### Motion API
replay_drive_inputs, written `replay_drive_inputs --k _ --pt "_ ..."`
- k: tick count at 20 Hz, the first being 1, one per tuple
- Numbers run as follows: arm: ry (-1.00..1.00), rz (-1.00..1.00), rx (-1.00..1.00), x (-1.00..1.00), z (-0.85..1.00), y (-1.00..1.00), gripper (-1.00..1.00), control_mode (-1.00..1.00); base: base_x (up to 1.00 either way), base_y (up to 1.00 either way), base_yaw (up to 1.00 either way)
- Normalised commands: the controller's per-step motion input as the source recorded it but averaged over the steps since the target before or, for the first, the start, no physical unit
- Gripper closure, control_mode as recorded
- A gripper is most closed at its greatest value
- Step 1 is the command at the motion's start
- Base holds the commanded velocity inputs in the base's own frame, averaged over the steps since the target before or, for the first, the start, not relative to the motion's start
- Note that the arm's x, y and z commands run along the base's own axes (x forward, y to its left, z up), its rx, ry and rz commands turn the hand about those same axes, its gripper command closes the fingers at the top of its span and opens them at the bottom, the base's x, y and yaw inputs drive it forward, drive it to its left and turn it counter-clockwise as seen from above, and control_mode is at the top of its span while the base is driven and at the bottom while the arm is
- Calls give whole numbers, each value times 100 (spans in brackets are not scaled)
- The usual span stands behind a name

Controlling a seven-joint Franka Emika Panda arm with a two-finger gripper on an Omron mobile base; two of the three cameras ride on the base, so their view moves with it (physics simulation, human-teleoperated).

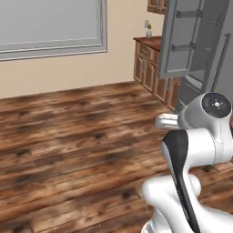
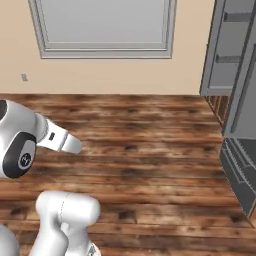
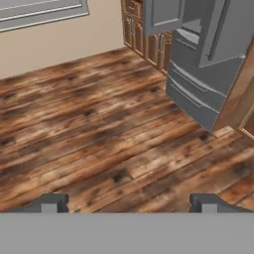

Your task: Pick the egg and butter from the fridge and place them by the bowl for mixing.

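The end effector (image 3: 129,203) hangs above the wooden floor (image 3: 89,129) with its two dark fingertips (image 3: 49,202) set wide apart and nothing between them, just bare planks underneath. In the hand view the fridge (image 3: 198,74) stands up in the top right corner, well apart from the fingers; its grey drawers face out low down, and one door (image 3: 166,15) is swung out toward the room. A second grey panel with a long bar handle (image 3: 214,30) stands just beside it. Brown cabinets (image 3: 141,34) run along the wall right next to the fridge.

From the left base view the white arm (image 1: 195,150) bends up in the lower right, and behind it the open fridge door shows its inner racks, with the handle bar to the right. A wooden worktop (image 1: 150,42) sits atop the cabinets past the door, and a small plant in a pot (image 1: 149,31) stands on it against the beige wall (image 1: 68,68). A large grey-framed window (image 1: 50,25) takes up the wall to the left.

The right base view has the arm at the lower left, the window straight ahead, the fridge at the right edge with its lower drawers shut, and a small wall socket (image 2: 24,77) low on the left. What lies on the fridge shelves is too hidden to make out from here
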Motion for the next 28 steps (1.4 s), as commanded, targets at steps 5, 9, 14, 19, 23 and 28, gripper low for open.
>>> replay_drive_inputs --k 5,9,14,19,23,28 --pt "0 0 0 0 0 0 -100 100 100 66 3" --pt "0 0 0 0 0 0 -100 100 100 73 -15" --pt "0 0 0 0 0 0 -100 100 100 72 -46" --pt "0 0 0 0 0 0 -100 100 100 73 -46" --pt "0 0 0 0 0 0 -100 100 98 69 -53" --pt "0 0 0 0 0 0 -100 100 53 60 -64"
